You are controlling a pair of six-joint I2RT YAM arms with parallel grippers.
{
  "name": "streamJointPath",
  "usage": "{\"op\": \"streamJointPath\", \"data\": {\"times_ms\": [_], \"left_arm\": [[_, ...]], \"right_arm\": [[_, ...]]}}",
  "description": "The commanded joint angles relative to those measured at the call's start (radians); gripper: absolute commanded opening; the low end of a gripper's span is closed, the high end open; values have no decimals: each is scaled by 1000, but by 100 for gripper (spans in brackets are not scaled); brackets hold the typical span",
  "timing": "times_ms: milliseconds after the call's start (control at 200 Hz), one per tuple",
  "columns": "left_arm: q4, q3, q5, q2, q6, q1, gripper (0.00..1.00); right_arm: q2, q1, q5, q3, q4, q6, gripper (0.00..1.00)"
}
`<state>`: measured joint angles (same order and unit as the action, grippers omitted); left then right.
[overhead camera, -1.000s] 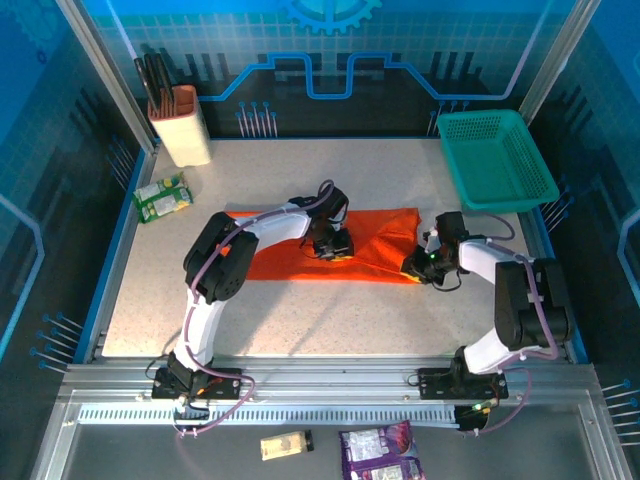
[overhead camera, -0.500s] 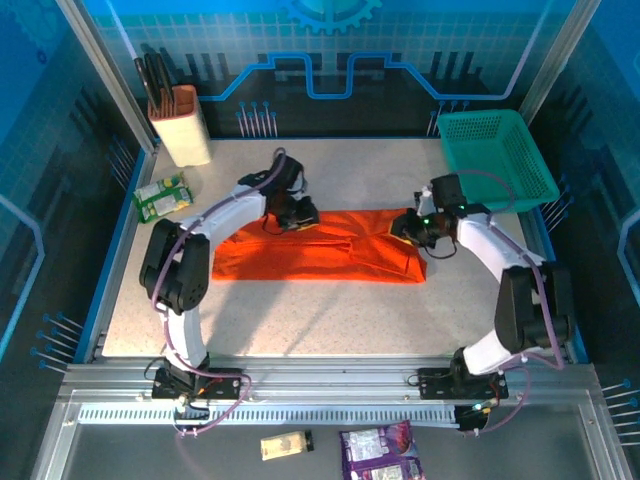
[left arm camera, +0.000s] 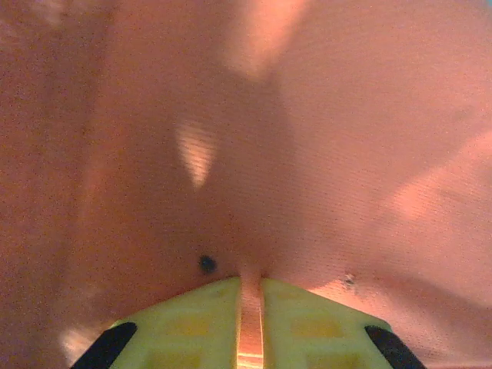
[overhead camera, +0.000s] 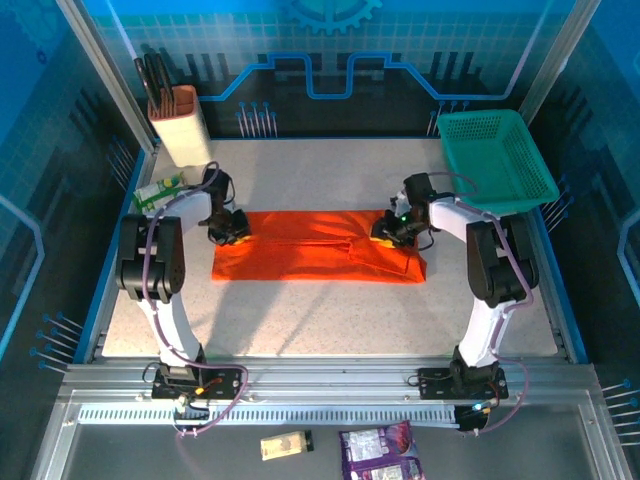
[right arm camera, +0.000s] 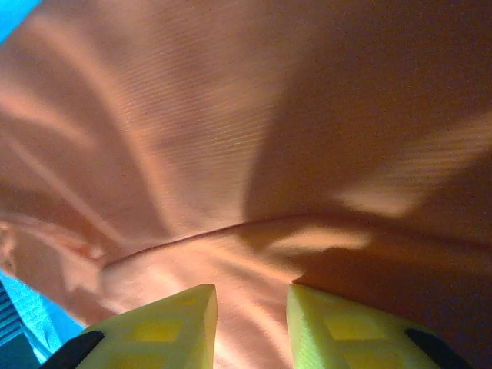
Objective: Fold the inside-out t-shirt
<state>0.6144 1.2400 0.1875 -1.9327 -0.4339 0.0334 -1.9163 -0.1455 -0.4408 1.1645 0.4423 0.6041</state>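
The left tool [overhead camera: 228, 234] is part open over the inside-out t-shirt [overhead camera: 310, 260] at its far-left corner, the yellow fingers nearly meeting over the cloth in the left wrist view [left arm camera: 250, 327]. The right tool [overhead camera: 388, 229] is open over the cloth near the garment's far-right end, its fingers set somewhat wider with orange fabric lying beneath them in the right wrist view [right arm camera: 252, 327]. Each arm rises steeply from its base at the near edge. The left elbow is folded high over the left side of the counter [overhead camera: 320, 320] and the right elbow over the right side, with both forearms turned inward and down to the cloth. The t-shirt lies as a long flat band across the middle of the counter, well apart from the teal basket [overhead camera: 495, 160] at the far right and near the green packet [overhead camera: 158, 192] at the far left. Half a second earlier the left tool was nearer the middle of the shirt's far edge; it has since swung out to the corner, while the right tool has shifted slightly inward. A second ago both sat closer to the near edge of the fabric.
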Motion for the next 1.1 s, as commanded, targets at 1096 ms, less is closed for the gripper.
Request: {"op": "streamJointPath", "data": {"times_ms": [1096], "left_arm": [[-38,-133,106,147,-3,45,19]], "right_arm": [[-126,-14,436,308,493,-393,54]]}}
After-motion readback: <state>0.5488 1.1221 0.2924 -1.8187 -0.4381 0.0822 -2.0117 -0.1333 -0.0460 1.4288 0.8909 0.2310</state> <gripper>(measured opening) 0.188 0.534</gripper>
